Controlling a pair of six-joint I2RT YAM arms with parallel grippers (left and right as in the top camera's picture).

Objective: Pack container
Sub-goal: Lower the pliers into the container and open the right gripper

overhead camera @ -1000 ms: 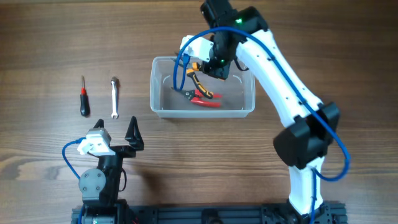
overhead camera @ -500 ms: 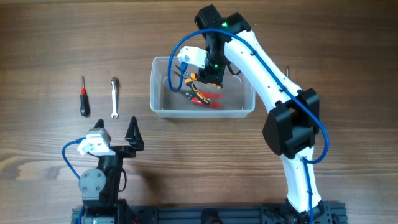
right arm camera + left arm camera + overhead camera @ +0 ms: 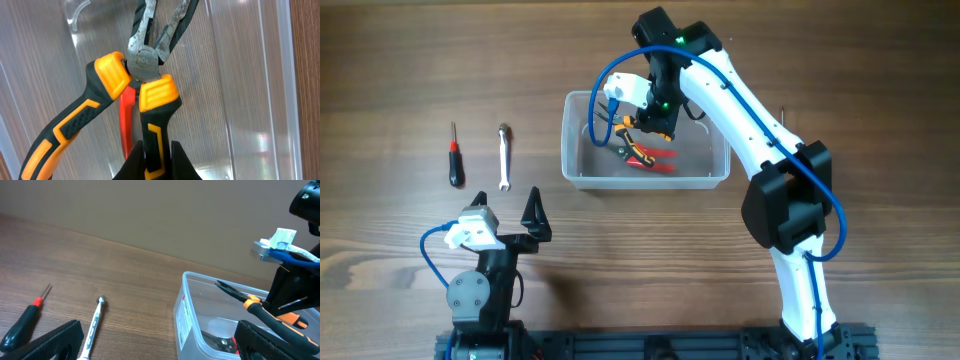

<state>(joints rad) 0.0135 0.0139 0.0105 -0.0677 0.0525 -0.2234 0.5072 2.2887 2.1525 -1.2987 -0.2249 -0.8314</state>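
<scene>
One container point(image 3: 645, 181). Two pairs of pliers: one orange-handled pliers point(image 3: 150, 95) and one red-handled pliers point(image 3: 660, 166). One screwdriver point(image 3: 455, 160) and one wrench point(image 3: 504, 157). Two robot hands: one left hand point(image 3: 507, 207), one right hand point(image 3: 645, 126).

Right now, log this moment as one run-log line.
right gripper: shut on orange pliers, over container | red-handled tool: in container | screwdriver, wrench: on table | left gripper: open

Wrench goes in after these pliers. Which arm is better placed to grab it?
Left: the left tool is open near the wrench, while the right tool is shut on the pliers over the container.
</scene>
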